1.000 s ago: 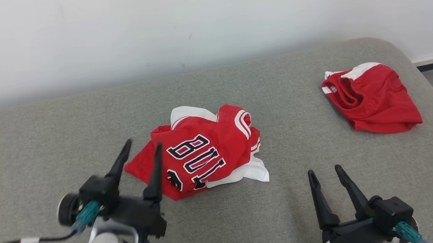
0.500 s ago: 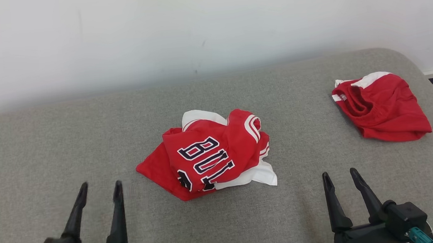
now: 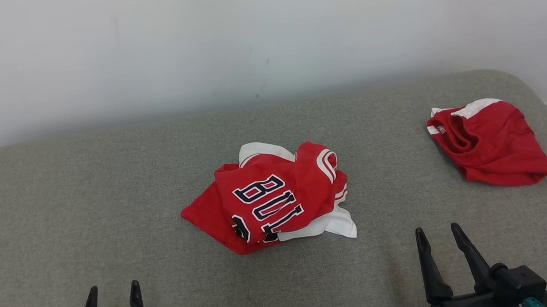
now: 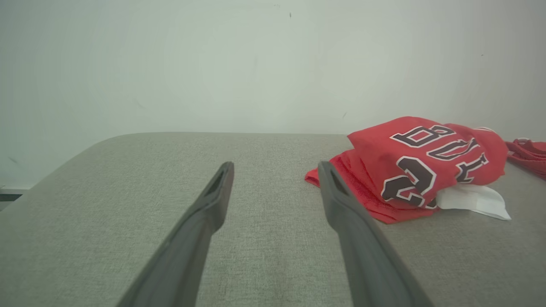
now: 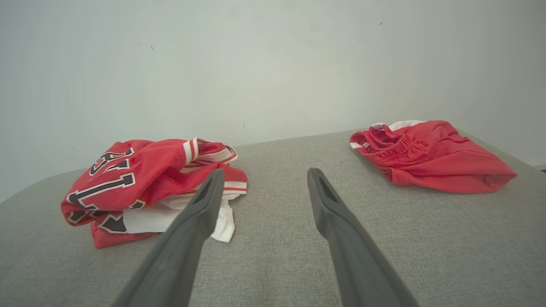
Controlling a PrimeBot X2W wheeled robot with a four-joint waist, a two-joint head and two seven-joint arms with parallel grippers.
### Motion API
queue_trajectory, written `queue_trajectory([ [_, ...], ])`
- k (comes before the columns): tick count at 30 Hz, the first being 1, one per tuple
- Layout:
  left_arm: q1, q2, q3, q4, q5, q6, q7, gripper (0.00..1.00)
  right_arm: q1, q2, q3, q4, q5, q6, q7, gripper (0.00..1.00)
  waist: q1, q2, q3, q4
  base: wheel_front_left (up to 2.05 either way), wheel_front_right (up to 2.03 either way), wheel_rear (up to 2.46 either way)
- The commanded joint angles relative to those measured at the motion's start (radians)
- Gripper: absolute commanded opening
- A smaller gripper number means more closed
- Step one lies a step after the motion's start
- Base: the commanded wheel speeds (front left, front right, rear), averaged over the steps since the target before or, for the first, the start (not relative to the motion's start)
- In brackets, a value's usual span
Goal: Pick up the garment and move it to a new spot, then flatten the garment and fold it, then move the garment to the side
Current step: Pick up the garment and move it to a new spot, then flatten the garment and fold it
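**Q:** What has just changed?

**A:** Largest first. My head has tipped, so the whole grey cushion (image 3: 61,189) sits lower in my head view. That is the camera moving, not the things. The jersey (image 3: 277,197) lies as it did, a crumpled heap in the middle of the cushion at my 12 o'clock. The shorts (image 3: 490,144) rest well apart from it, at its 2 o'clock. What really moved is my left pincer (image 3: 113,286). A second ago it was raised just beside the jersey's near-left edge, and now it is drawn back to my 7 o'clock, jaws wide and holding nothing. My right pincer (image 3: 436,228) waits at 5 o'clock, also spread and empty.

**Q:** What does that mean for the task?

**A:** I judge that the jersey has not been picked up yet. Both arms look reset, ready for a fresh reach.

**Q:** Which way does the jersey point?

**A:** The heap is barely longer than it is wide, and I'd put its long axis at roughly 9 to 3 o'clock. A red corner (image 3: 195,214) pokes toward 8, a white flap (image 3: 337,224) toward 4, and the lettering (image 3: 267,202) runs from 11 down to 5.
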Motion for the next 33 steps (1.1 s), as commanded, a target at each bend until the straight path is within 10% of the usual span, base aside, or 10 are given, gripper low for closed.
queue_trajectory([
  [1, 0.007, -0.011, 0.007, 0.0, 0.008, -0.009, -0.002, 1.0, 0.004, 0.0, -0.003, -0.004, -0.005, -0.002, 0.0, 1.0, 0.0001, -0.0001, -0.002, 0.001, 0.0, 0.0, 0.0],
  [33, 0.049, -0.093, 0.107, -0.022, 0.087, -0.064, -0.002, 1.0, 0.03, 0.0, -0.009, 0.021, -0.009, -0.002, 0.0, 1.0, 0.0001, -0.0001, -0.022, 0.01, 0.0, 0.0, 0.0],
])
